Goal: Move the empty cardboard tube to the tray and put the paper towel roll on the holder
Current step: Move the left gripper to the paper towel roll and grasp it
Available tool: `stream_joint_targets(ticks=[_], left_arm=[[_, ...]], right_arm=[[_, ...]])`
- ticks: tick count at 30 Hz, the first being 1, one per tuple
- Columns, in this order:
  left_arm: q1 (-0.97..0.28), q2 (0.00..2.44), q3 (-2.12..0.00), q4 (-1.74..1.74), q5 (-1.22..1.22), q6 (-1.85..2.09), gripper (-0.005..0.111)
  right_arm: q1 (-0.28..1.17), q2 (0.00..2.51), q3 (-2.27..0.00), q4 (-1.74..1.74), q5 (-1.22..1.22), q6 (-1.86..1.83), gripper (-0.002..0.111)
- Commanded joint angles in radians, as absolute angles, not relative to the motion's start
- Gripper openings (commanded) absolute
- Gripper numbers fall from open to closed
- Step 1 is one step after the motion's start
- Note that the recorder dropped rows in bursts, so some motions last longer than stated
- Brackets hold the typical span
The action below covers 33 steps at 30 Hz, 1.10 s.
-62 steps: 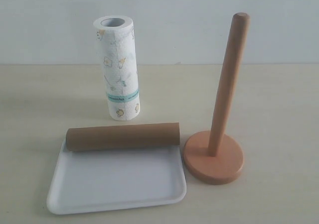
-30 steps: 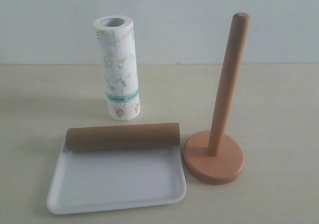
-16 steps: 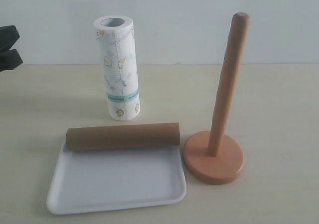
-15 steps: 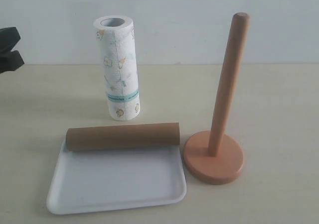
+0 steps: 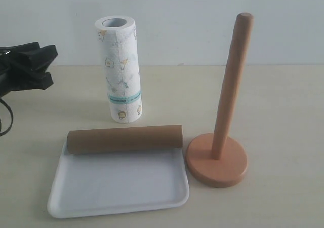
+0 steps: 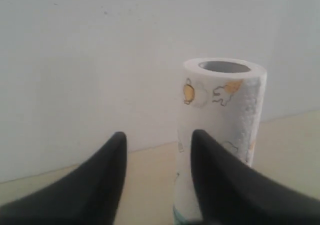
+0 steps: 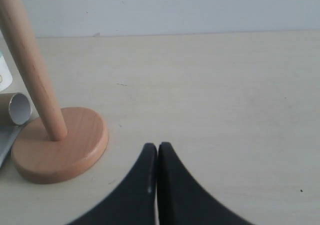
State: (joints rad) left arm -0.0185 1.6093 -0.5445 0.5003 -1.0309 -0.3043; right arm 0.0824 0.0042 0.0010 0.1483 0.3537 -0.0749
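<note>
Beige tabletop (image 5: 283, 111) fills the scene, against a plain pale wall. Nearest the camera in the exterior view, a flat white tray (image 5: 116, 187) with rounded corners lies on it. Just to the tray's right stands the holder (image 5: 230, 91), a terracotta-brown round base with a tall bare dowel. Behind the tray, the paper towel roll (image 5: 121, 71) stands upright on the table, white with small yellow prints and a teal band low down, apart from the holder. The empty cardboard tube (image 5: 124, 139) lies on its side across the tray's far edge, its right end close to the holder's base.

At the far left, the black left gripper (image 5: 50, 66) hovers above the table, well short of the roll. The left wrist view shows its two fingers spread apart, holding nothing. The right gripper (image 7: 157, 146), seen only in its wrist view, has its fingers pressed together with nothing between them, near the holder's base.
</note>
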Motion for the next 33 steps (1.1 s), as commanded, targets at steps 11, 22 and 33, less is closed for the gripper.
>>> stream_joint_targets(ticks=[11,22,33], left_arm=[[-0.024,1.799,-0.693,0.668,-1.058,-0.347,0.095],[-0.024,1.967,-0.783,0.729,-1.202,-0.341,0.095],[-0.08,2.066,-0.89,0.786,-1.17,-0.34,0.104]], right_arm=[[0.079,0.0,0.0,0.149,0.341,-0.076,0.0],[0.079,0.0,0.0,0.149,0.341,-0.076,0.0],[0.079,0.0,0.0,0.149,0.341,-0.076,0.0]])
